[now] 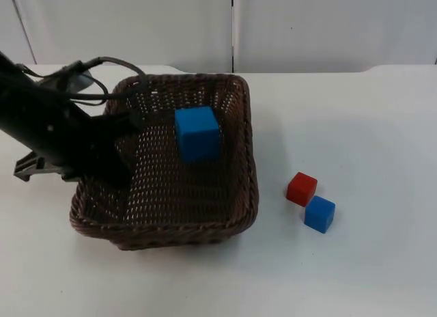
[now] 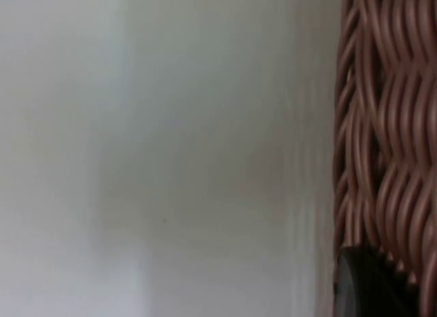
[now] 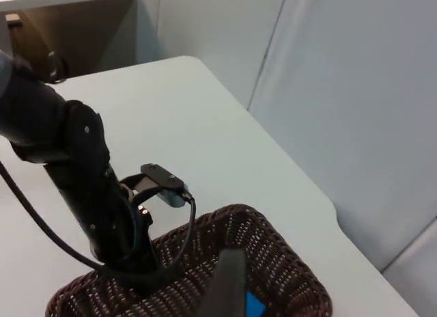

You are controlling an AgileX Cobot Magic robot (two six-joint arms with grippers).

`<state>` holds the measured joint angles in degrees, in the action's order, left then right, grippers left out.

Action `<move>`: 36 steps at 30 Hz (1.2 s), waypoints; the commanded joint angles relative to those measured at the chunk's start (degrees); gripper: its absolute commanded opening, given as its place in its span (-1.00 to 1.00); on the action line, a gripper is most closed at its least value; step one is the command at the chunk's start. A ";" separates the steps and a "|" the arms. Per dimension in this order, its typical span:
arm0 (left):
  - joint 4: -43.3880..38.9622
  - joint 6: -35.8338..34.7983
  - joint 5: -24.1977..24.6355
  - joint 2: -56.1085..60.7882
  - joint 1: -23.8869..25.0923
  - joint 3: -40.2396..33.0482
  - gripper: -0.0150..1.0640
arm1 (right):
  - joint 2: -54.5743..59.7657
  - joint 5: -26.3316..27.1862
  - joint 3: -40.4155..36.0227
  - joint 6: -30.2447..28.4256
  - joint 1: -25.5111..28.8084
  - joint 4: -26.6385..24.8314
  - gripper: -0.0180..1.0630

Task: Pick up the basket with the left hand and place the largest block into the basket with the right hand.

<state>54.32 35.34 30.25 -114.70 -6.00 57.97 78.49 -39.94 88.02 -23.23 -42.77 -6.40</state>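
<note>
A brown wicker basket (image 1: 250, 153) stands left of the table's middle. The large blue block (image 1: 197, 132) lies inside it, toward the far wall. My left gripper (image 1: 115, 161) reaches over the basket's left rim and is shut on that wall. The left wrist view has the weave (image 2: 389, 126) close beside one black fingertip (image 2: 369, 290). My right gripper (image 3: 229, 290) hangs high above the table and looks down on the basket (image 3: 290, 272), a corner of the blue block (image 3: 255, 307) and the left arm (image 3: 89, 187).
A small red block (image 1: 301, 188) and a small blue block (image 1: 319, 214) lie touching at a corner on the table to the right of the basket. The grey partition wall (image 1: 307, 30) closes the far side.
</note>
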 commanded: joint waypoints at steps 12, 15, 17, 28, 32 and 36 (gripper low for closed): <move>2.66 0.80 0.87 -2.98 -0.33 1.72 -0.20 | -3.41 -2.48 0.22 5.91 -0.34 7.59 0.40; 2.66 0.80 1.00 -2.98 -0.33 1.72 0.20 | -3.42 -2.64 0.22 6.06 -0.34 7.70 0.40; 2.44 0.80 1.28 -2.72 -0.33 1.72 0.56 | -3.42 -3.06 0.22 6.17 -0.34 7.93 0.40; -3.54 -2.57 -2.48 3.41 0.34 1.72 0.74 | -3.42 -3.92 0.22 6.69 -0.34 7.83 0.40; -7.90 -5.86 -3.59 6.12 0.34 1.72 0.74 | -3.42 -4.05 0.22 6.97 -0.34 7.83 0.40; -10.51 -9.13 -3.72 8.93 0.34 1.72 0.74 | -3.42 -4.17 0.22 7.10 -0.34 7.83 0.40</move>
<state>45.45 27.57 27.01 -106.67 -5.66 59.51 75.68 -43.72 88.02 -16.25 -42.77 1.06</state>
